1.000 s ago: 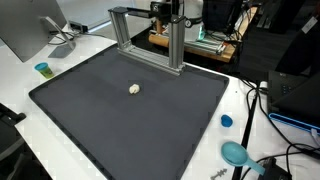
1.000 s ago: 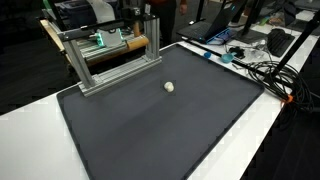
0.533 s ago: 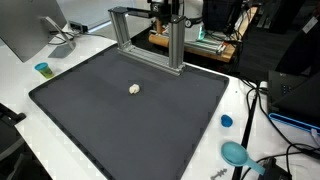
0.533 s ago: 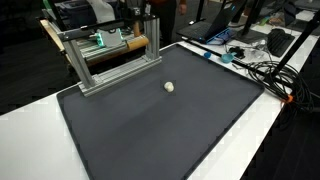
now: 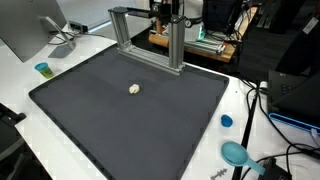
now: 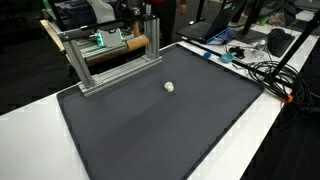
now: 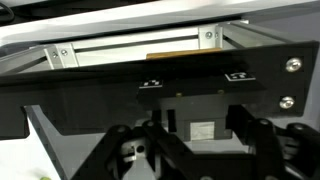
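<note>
Resting on one black mat (image 5: pixel 110 125) is one pale ball (image 5: pixel 135 89); the fingers (image 7: pixel 258 150) gape partly.

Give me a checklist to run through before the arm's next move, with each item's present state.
1. Small pale object lies alone mid-mat, nothing touching it: ok.
2. Metal frame stands upright at the far edge of the mat: ok.
3. Gripper clear of the frame's top bar: cannot tell.
4. Jaws open or shut: partly open.
5. Cables lie off the mat: ok.
</note>
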Robot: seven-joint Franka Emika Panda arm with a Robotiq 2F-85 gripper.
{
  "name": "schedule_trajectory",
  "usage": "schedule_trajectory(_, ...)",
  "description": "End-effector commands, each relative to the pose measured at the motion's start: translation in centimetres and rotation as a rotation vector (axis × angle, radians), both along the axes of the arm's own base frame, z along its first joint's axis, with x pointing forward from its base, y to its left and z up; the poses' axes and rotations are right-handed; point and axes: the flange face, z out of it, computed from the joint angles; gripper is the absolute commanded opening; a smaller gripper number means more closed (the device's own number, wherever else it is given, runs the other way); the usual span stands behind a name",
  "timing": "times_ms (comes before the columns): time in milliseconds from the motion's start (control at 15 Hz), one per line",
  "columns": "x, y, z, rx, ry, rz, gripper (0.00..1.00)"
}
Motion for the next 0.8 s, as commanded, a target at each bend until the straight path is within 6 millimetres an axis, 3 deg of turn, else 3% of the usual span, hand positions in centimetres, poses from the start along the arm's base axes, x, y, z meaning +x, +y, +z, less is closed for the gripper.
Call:
schedule_trajectory(0, -0.42, -0.11, -0.29, -0.021, 0.017, 0.005, 0.68)
schedule_trajectory(133, -0.46, -0.07, -0.2, -0.022, 0.02, 0.01, 0.69)
schedule_trajectory(333, -0.51, 0.09, -0.15, -0.03, 0.036, 0.02, 0.91)
schedule_trajectory(467, -0.59, 0.18, -0.01, -0.035, 0.04, 0.026, 0.93)
schedule_trajectory(733, -0.66, 0.41, 0.11, -0.04, 0.039, 0.045, 0.83)
